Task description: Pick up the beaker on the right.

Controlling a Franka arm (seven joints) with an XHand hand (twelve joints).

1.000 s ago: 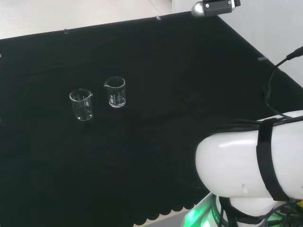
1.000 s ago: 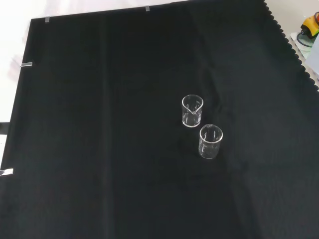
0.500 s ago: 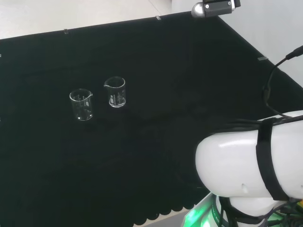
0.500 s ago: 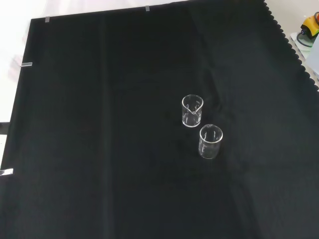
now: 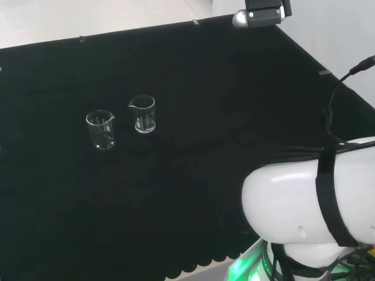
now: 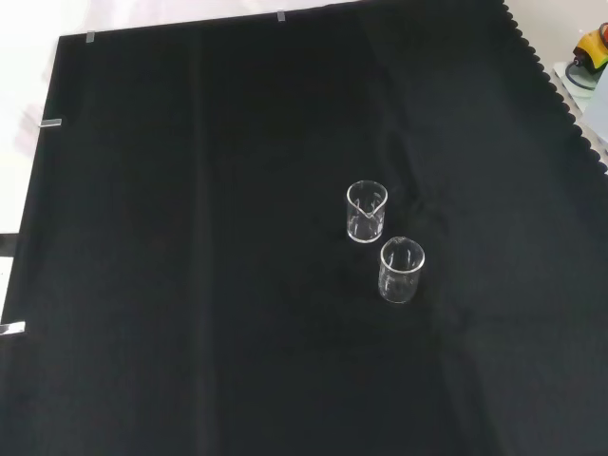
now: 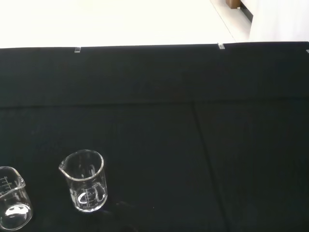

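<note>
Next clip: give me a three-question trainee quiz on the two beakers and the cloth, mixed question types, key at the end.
1. True or false: both beakers stand upright on the black cloth.
2. Multiple choice: in the head view, the two beakers are A) stacked, B) side by side with a gap between them, C) lying on their sides.
3. Fill in: in the front view, the beaker that stands on the right in the head view is the ____ of the two.

Key: 1 true. 2 B. 3 farther (higher in the view); the other beaker is nearer.
</note>
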